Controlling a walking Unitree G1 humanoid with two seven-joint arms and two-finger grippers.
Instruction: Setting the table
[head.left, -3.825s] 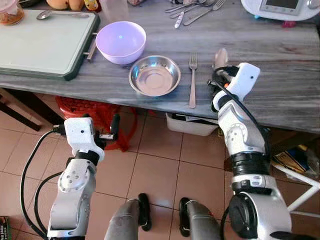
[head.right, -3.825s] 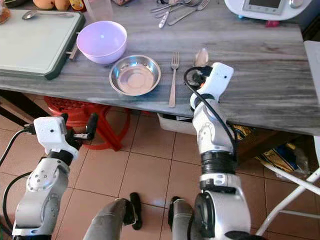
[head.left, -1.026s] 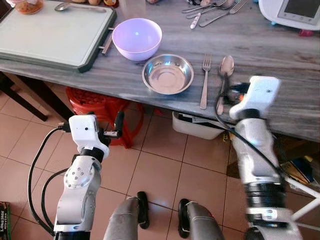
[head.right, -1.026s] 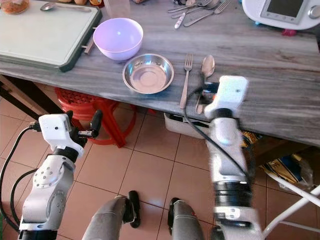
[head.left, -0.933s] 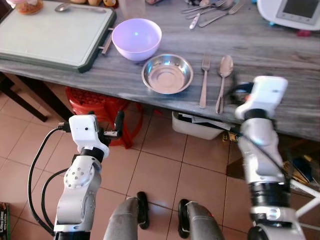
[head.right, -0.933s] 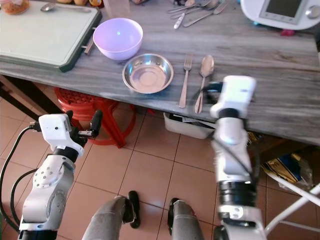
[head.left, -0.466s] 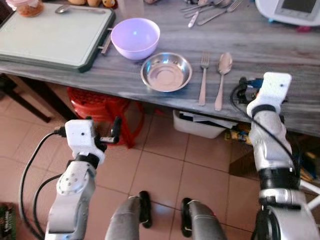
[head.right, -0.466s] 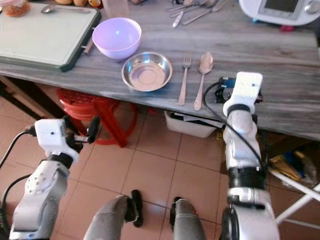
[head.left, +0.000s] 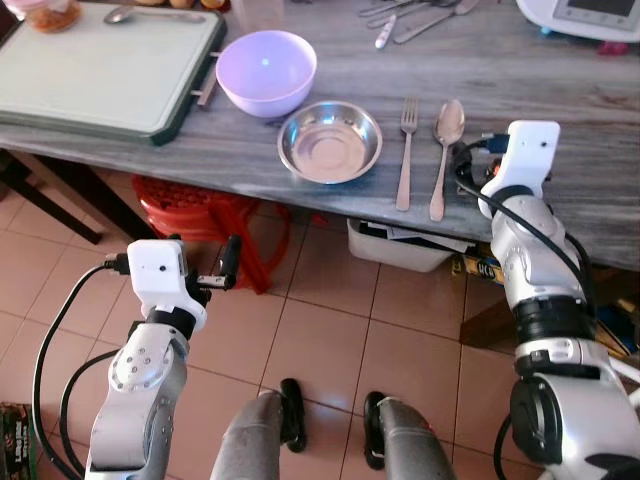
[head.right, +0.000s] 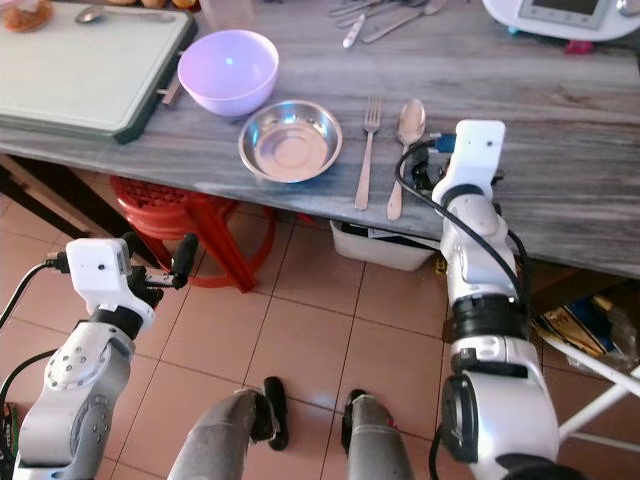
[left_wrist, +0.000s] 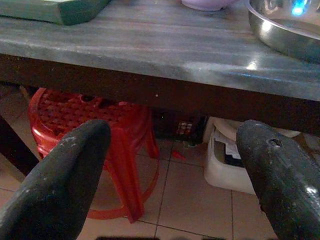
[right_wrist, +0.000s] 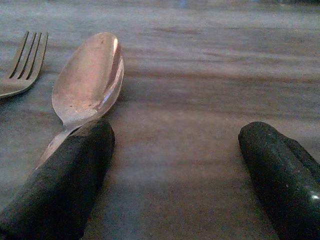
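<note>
- Nearest you, the robot's legs and dark feet (head.left: 290, 415) stand on a floor of reddish-brown tiles (head.left: 330, 340).
- Your left gripper (left_wrist: 172, 165) is held at the left, slightly higher than the table's near edge and in front of it. Its two black fingers (left_wrist: 60, 185) are spread wide apart with nothing between them.
- Past that gripper, a red plastic stool (head.left: 200, 215) stands under the table, and a white bin (head.left: 405, 245) sits under the table further right.
- Your right gripper (right_wrist: 175, 170) rests low over the grey wooden table (head.left: 590, 120), near its front edge, just to the right of the spoon. Its fingers (right_wrist: 65, 175) are wide open and hold nothing; the left one lies right beside the spoon's handle, and you cannot tell whether it touches.
- The spoon (head.left: 441, 150) lies flat, bowl pointing away from you, handle towards the near edge.
- Just left of it lies a fork (head.left: 404, 150), parallel, tines pointing away.
- Left of the fork sits a shallow steel bowl (head.left: 329, 141), empty.
- Behind it and a little left, nearly touching it, is a lilac bowl (head.left: 266, 71).
- Further left lies a large pale green cutting board (head.left: 100, 70) with a dark rim.
- At the far edge, loose cutlery (head.left: 415, 15) lies in a heap, and a white appliance (head.left: 585, 15) stands at the far right.
</note>
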